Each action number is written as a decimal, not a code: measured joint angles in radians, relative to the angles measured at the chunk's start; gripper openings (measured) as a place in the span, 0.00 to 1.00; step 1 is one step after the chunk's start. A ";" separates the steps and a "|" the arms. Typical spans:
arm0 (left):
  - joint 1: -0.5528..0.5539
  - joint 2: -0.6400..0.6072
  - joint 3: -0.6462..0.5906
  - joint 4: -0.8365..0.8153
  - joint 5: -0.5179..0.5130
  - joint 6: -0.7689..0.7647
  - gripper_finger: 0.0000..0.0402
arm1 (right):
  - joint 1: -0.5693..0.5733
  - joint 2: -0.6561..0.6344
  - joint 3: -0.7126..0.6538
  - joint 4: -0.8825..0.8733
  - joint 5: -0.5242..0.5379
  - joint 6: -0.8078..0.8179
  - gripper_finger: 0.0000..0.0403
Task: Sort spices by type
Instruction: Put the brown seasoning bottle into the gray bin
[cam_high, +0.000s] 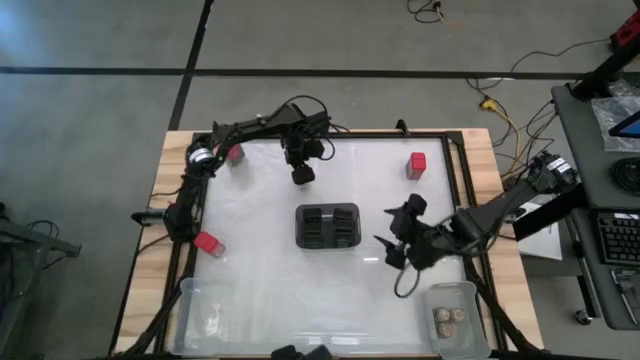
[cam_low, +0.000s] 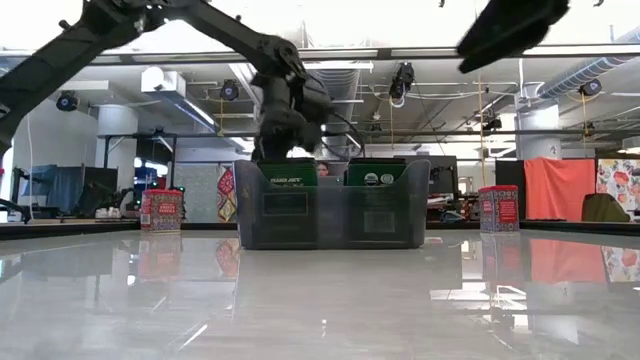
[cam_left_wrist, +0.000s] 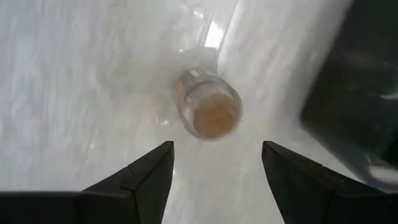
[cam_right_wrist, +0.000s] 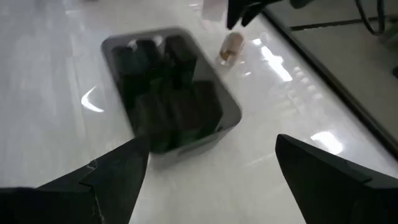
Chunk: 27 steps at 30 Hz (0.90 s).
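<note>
A tiny round jar with a tan top stands on the white table, just beyond the dark slotted holder. It also shows in the right wrist view. My left gripper hovers over the jar, open, with a finger on either side and short of it. In the high view, my left gripper hides the jar. Three red boxes stand at the far left, far right and near left. My right gripper is open and empty, right of the holder.
A clear bin at the near right corner holds several round jars. A second clear bin stands at the near left corner. The holder sits mid-table between the arms. A black frame runs along the table's edges.
</note>
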 joint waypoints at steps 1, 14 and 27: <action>0.000 -0.022 -0.012 0.000 0.000 0.017 0.57 | -0.023 0.000 0.002 0.023 -0.005 -0.035 0.85; 0.034 -0.364 -0.592 0.545 -0.191 0.108 0.57 | -0.271 0.047 0.000 0.316 -0.100 -0.417 0.84; 0.010 -0.355 -0.766 0.860 -0.217 0.118 0.57 | -0.336 0.094 0.000 0.395 -0.136 -0.425 0.84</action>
